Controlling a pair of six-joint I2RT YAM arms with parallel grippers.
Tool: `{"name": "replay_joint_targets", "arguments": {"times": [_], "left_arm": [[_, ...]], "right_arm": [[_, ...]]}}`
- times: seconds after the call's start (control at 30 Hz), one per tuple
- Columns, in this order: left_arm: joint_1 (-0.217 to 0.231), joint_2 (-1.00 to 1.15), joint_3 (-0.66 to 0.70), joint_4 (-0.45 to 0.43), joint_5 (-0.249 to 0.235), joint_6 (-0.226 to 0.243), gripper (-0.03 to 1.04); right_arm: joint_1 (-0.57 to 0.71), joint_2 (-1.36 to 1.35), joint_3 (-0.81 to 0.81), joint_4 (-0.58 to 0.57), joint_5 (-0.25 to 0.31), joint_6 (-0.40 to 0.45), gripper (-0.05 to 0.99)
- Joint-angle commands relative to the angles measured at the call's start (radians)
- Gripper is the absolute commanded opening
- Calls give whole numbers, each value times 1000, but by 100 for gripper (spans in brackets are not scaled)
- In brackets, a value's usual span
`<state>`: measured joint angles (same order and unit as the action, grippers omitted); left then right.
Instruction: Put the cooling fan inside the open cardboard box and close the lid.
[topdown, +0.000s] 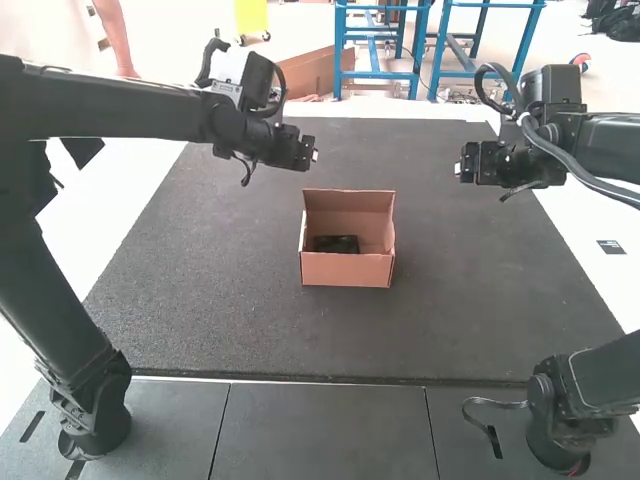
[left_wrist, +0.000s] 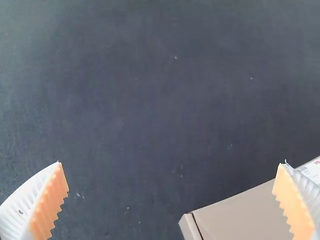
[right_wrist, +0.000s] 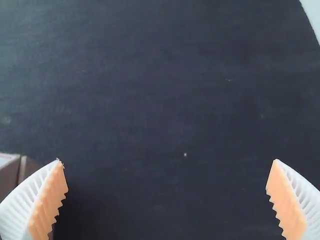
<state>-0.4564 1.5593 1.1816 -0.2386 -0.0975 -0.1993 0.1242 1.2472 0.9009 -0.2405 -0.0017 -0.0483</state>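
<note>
Cardboard box (topdown: 347, 255) sits open, cooling fan (topdown: 335, 243) inside; left pincer (left_wrist: 170, 167) and right pincer (right_wrist: 165, 162) both spread wide, gripping nothing, above the counter (topdown: 200, 280).

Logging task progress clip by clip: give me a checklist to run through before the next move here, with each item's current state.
1. Fan inside box: ok, it lies on the box floor.
2. Lid shut: not ok, it stands up at the far side.
3. Left jaws open and empty: ok, held above the mat.
4. Right jaws open and empty: ok.
5. Box upright, nothing touching it: ok.
</note>
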Motion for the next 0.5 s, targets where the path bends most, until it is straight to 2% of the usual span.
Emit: {"name": "replay_joint_targets", "arguments": {"times": [0.0, 0.47], "left_arm": [[-10, 12, 26, -7, 25, 9, 97], [-53, 15, -68, -45, 50, 9, 97]], "right_arm": [[-14, -8, 29, 1, -40, 4, 91], [-14, 3, 32, -23, -52, 7, 91]]}}
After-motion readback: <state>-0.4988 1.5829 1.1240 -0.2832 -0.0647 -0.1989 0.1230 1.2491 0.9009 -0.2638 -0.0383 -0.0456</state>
